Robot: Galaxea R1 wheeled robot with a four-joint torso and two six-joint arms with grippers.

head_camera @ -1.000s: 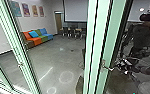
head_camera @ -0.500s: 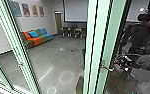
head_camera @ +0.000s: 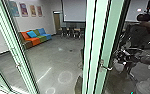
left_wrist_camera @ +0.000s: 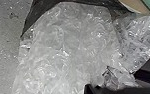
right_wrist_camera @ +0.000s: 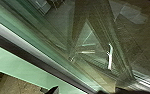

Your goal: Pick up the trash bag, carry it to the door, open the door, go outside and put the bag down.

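Left pincer (left_wrist_camera: 111, 88), in the left wrist view, is at the crumpled clear bag (left_wrist_camera: 66, 50); I cannot tell whether it is spread or pressed together. The right wrist view has the right pincer (right_wrist_camera: 54, 90) near the green-edged door (right_wrist_camera: 33, 62), its state likewise unclear. Head view: a handle (head_camera: 106, 67) on green framing, a sofa (head_camera: 32, 40) inside.

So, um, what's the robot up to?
The robot is beside a green door frame with a metal handle. A clear, crumpled plastic bag is right up close to its left wrist camera, so it's probably taking trash out. I can't tell how it's held. A colourful sofa stands across the room.
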